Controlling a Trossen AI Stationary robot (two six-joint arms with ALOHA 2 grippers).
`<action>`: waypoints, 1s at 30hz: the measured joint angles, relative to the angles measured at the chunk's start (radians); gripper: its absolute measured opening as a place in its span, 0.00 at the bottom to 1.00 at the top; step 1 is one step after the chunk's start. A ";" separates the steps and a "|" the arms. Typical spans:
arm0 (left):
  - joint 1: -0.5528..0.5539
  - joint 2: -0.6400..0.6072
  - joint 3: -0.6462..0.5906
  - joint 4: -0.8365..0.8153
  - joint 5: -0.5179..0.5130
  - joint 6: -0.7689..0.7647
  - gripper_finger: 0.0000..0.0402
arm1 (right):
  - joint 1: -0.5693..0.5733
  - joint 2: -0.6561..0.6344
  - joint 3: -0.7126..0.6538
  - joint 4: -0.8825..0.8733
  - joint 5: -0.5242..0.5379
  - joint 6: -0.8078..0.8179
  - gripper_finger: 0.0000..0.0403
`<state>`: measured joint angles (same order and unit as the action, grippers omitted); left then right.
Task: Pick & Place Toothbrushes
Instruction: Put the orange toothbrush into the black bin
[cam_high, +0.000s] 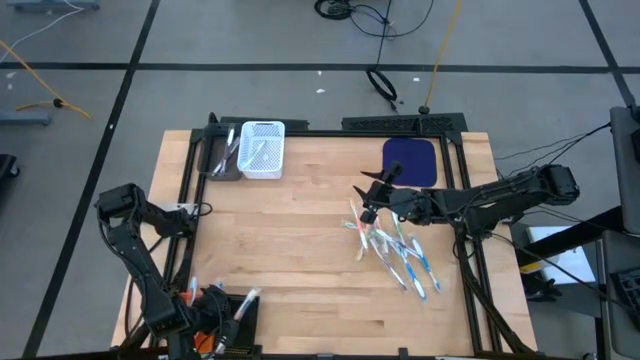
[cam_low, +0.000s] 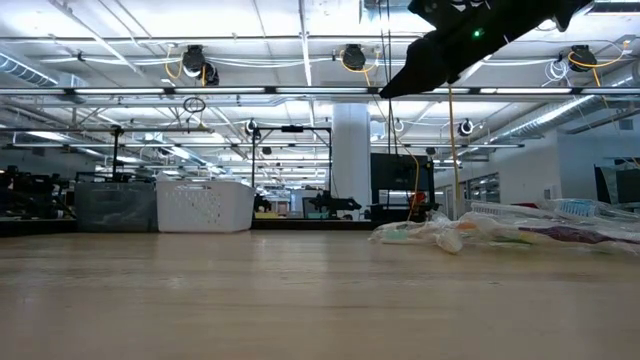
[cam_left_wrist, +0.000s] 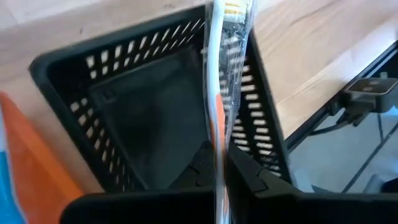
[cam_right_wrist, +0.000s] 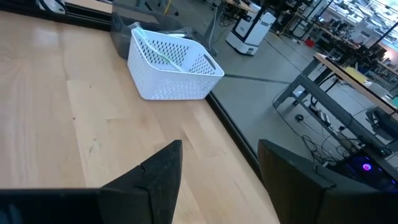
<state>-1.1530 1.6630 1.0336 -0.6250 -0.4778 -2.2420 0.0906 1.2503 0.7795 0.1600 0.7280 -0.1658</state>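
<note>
While the right gripper (cam_high: 368, 203) hangs with its fingers spread wide above the far end of the toothbrushes (cam_high: 395, 250) heaped on the wooden table (cam_high: 300, 260), it grips none of them. Over at the front left corner, the left gripper (cam_high: 222, 322) is pressed together on a wrapped toothbrush (cam_left_wrist: 219, 93) above a black basket (cam_left_wrist: 149, 106). At the far edge stand a white basket (cam_high: 262, 150) holding a toothbrush and a grey basket (cam_high: 223, 152).
</note>
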 joint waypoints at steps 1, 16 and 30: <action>0.000 0.000 0.000 0.000 0.007 -0.003 0.00 | 0.000 0.000 0.000 0.000 0.000 0.000 0.50; 0.026 0.000 0.000 -0.009 0.007 0.068 0.03 | 0.000 0.000 0.000 0.000 0.000 0.020 0.50; 0.025 0.000 0.000 -0.009 0.075 0.068 0.06 | 0.000 0.000 0.000 0.000 0.000 0.023 0.50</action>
<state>-1.1278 1.6630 1.0336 -0.6341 -0.4028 -2.1739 0.0910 1.2503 0.7795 0.1596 0.7277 -0.1432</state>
